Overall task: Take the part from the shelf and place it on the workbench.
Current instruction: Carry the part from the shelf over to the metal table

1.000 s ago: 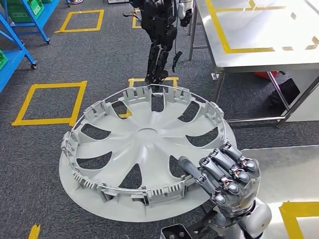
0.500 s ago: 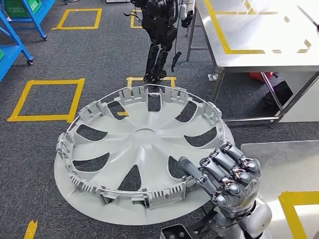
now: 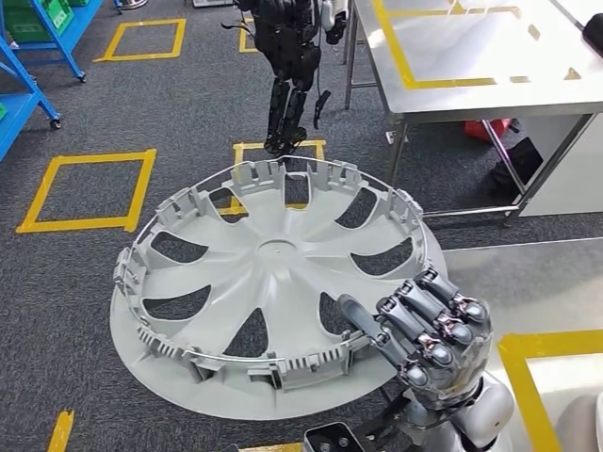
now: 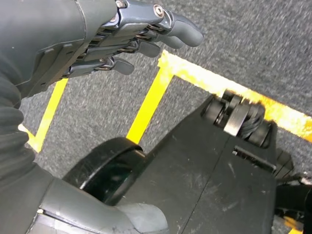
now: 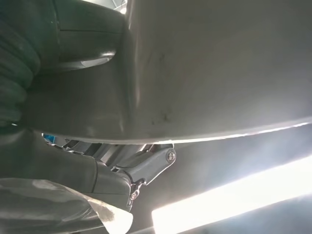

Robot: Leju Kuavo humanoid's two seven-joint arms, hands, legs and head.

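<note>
Gripping the wheel cover (image 3: 273,292) at one rim edge only, your right hand (image 3: 427,344) carries it over carpet beside the workbench (image 3: 562,292); left hand (image 4: 110,39) hangs loosely open. Cantilevered load may slip.

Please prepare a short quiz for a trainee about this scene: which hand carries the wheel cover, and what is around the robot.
1. True or false: the left hand holds the wheel cover.
2. The right hand grips the wheel cover at: A) its centre, B) its rim, C) a spoke.
3. Fill in: the squares on the grey carpet are marked with ____ tape.

Key:
1. False; it hangs over the floor, holding nothing.
2. B
3. yellow
</note>
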